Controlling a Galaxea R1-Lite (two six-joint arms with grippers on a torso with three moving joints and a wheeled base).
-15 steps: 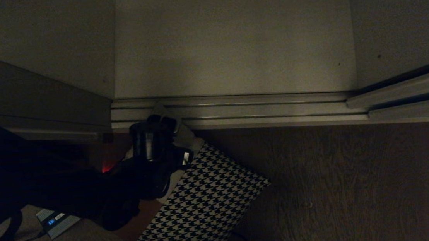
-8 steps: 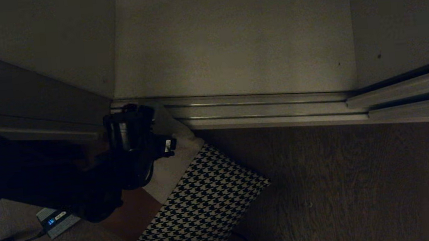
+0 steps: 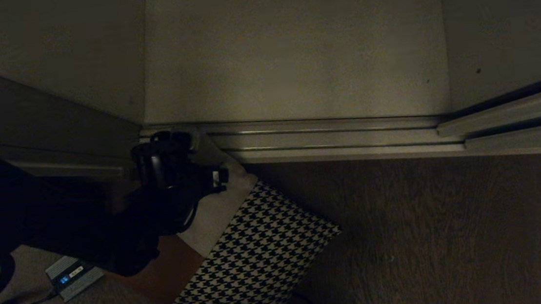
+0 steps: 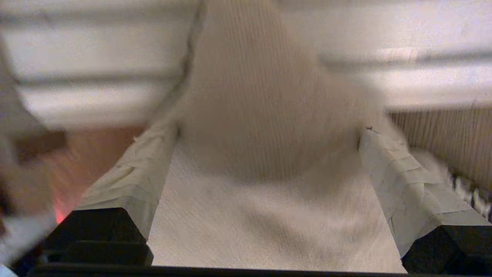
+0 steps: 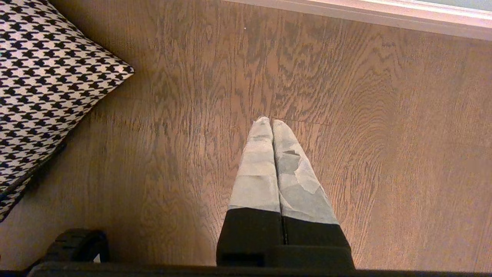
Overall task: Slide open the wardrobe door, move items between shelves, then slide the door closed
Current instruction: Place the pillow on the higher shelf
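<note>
Cushion: houndstooth cushion (image 3: 255, 261) lies flat on the dark wood-grain floor (image 3: 429, 226), turned diagonally. Its plain cream strip (image 3: 215, 196) is the end nearest the wardrobe, and a corner of that strip reaches up onto the silver floor rails (image 3: 328, 139).
Cushion, right wrist view: one patterned corner (image 5: 46, 77) shows, resting on the floor (image 5: 346, 115).
Left gripper: left gripper (image 4: 265, 154) sits low over the cream end, just in front of the rails. Fingers spread wide, one taped finger (image 4: 134, 181) on each side of the cream fabric (image 4: 265, 215), which fills the gap between them. Whether the pads press the cloth cannot be told; the far part of this view is blurred.
Left gripper, head view: seen as a dark mass (image 3: 173, 160) over the strip, fingertips hidden beneath it.
Right gripper: right gripper (image 5: 271, 123) hangs above bare floor well to the side of the cushion, taped fingers pressed together, holding nothing.
Wardrobe: pale panels (image 3: 290, 47) rise behind the rails; sliding wardrobe door (image 3: 503, 19) at the right.
Other: small silver-grey power brick (image 3: 73, 277) with blue light and a cable, on the floor by the left arm.
</note>
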